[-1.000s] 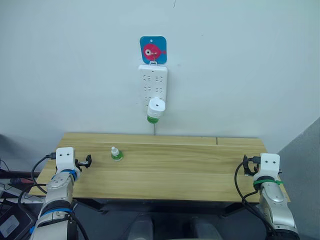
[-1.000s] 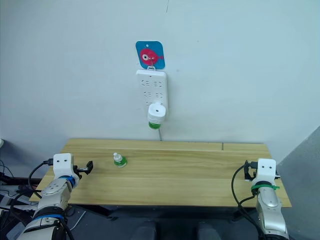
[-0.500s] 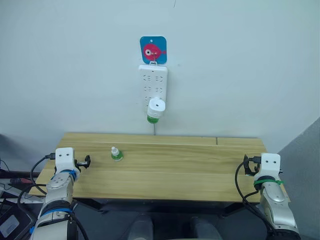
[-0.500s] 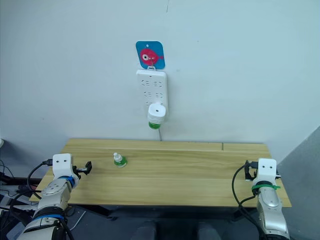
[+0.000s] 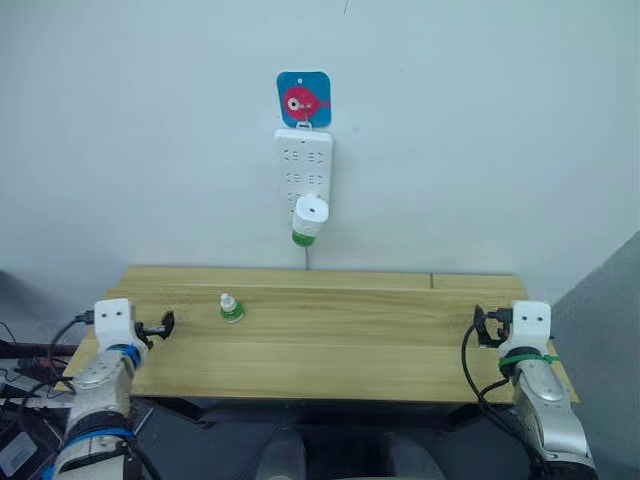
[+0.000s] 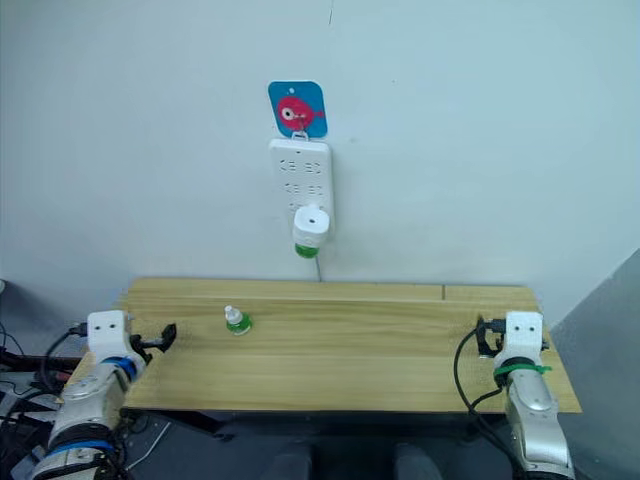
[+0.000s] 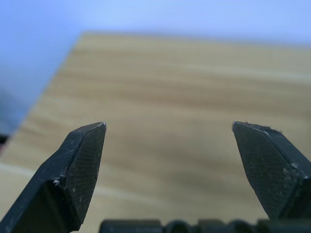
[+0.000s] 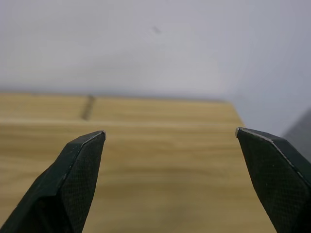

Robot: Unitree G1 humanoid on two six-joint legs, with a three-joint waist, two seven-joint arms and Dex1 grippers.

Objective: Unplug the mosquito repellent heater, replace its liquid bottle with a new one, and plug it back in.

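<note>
The small white rounded plastic mosquito repellent heater (image 5: pixel 310 214), a green-based bottle under it, sat plugged into the lower end of the long white power strip (image 5: pixel 304 170) hung on the pale wall below a blue square hook plate with a red fish (image 5: pixel 304 99). A small green bottle with a white cap (image 5: pixel 231 307) stood upright on the light wooden table (image 5: pixel 330 340), left of centre. The left claw (image 5: pixel 164 323) hovered released over the table's left edge, well apart from that bottle; the right claw (image 5: pixel 481 326) hung released at the right edge, both empty.

Small white rounded mosquito repellent heater (image 5: pixel 310 213) plugged into wall power strip (image 5: pixel 304 165) (lowest socket), green-based bottle beneath it, spare little bottle (image 5: pixel 231 307) upright on table (image 5: pixel 380 340), left of centre
</note>
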